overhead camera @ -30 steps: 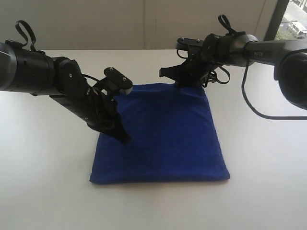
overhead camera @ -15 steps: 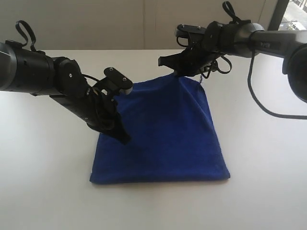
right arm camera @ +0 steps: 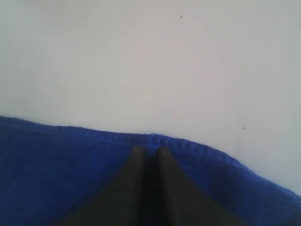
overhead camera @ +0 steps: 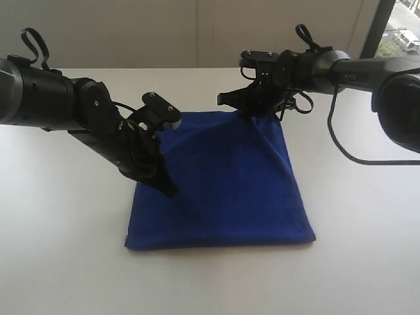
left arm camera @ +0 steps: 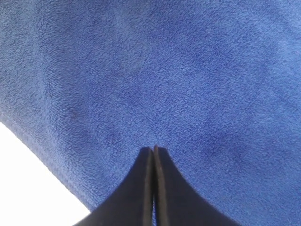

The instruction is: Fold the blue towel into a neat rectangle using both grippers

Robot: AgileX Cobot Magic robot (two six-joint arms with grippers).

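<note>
Exterior: the blue towel (overhead camera: 223,190) lay flat on the counter (overhead camera: 65,256); left wrist: left fingers (left arm camera: 141,188) together, pressing it; right wrist: right fingers (right arm camera: 134,183) barely apart at its hem (right arm camera: 188,145), grip unclear to us; we judged fold laid, next: clean release.

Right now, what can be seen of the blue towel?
The blue towel is a deep royal-blue, fuzzy microfibre-looking cloth with a thin stitched hem, lying spread almost flat on the white table in a roughly square outline. Soft creases run down from its far right corner. The left gripper, jaws shut, rests its tips on the cloth near its left edge. The right gripper sits over the far hem, and whether it grips the cloth cannot be told. No tag shows.
</note>
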